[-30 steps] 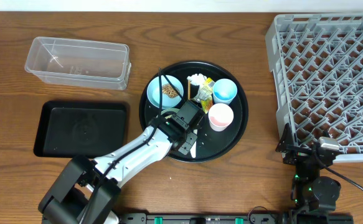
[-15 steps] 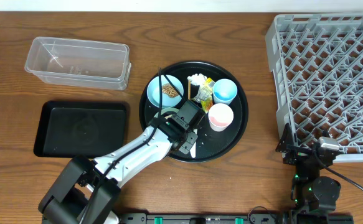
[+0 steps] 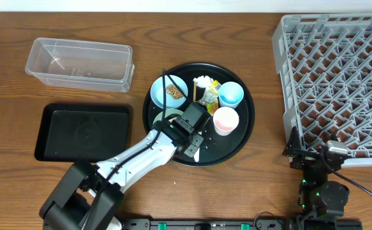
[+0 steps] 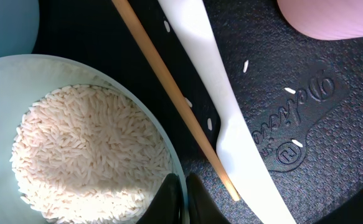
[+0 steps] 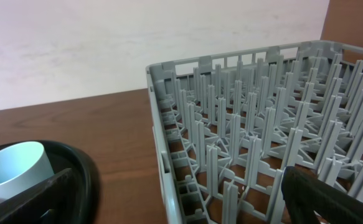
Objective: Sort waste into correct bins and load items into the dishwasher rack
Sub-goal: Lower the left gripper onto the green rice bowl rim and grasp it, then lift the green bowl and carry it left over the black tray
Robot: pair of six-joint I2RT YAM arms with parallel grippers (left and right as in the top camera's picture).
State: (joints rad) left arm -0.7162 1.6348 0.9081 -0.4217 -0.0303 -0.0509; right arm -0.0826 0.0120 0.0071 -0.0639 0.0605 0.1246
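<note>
My left gripper (image 4: 184, 200) is shut on the rim of the mint-white bowl (image 4: 75, 74), which holds white rice (image 4: 88, 155). A thin wooden chopstick (image 4: 169, 93) and the white plastic knife (image 4: 225, 118) lie beside it on the round black tray (image 3: 237, 137), with loose grains around them. Overhead, the left gripper (image 3: 187, 130) covers most of that bowl (image 3: 165, 117). The light-blue bowl (image 3: 170, 94) holds a brown lump. The tissue (image 3: 202, 80), wrapper (image 3: 211, 93), blue cup (image 3: 230, 94) and pink-white cup (image 3: 226, 119) stand on the tray. My right gripper (image 5: 187, 208) is open beside the dishwasher rack (image 5: 243, 124).
The clear plastic tub (image 3: 80, 64) sits at the back left and the shallow black rectangular tray (image 3: 83, 132) in front of it. The grey rack (image 3: 335, 83) fills the right side. Bare wooden table lies between the round tray and the rack.
My left gripper's fingers have closed onto the mint-white bowl's rim. The arms and the things on the tray have stayed where they were.
</note>
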